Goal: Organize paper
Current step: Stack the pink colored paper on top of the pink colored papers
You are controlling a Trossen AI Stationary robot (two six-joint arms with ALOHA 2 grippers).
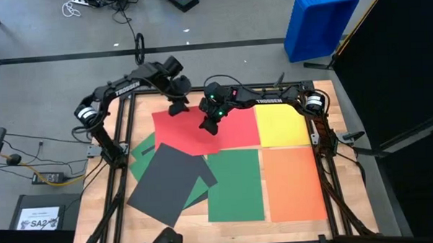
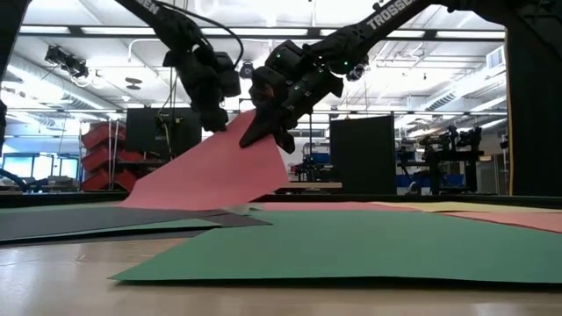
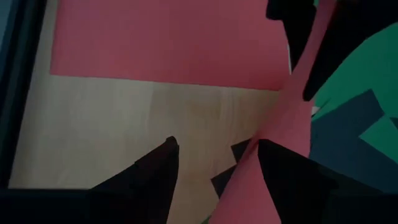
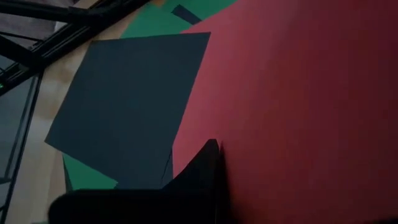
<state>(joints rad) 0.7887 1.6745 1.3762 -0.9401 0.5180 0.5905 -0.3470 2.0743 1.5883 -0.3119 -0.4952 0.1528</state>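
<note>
The light wooden desk (image 1: 104, 212) sits inside a dark frame and carries sheets of coloured paper lying flat. A yellow sheet (image 1: 281, 125) lies at the far right, with an orange sheet (image 1: 294, 184) just in front of it. Beside the orange one lies a green sheet (image 1: 235, 186). A dark grey sheet (image 1: 164, 182) rests tilted on the left, overlapping more green paper (image 1: 141, 161) beneath it. A red sheet (image 1: 235, 128) lies flat beside the yellow one.

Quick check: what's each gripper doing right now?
Left gripper: open, fingers apart beside the raised red sheet, not clamped on it.
Right gripper: shut on the red sheet's lifted edge.
</note>
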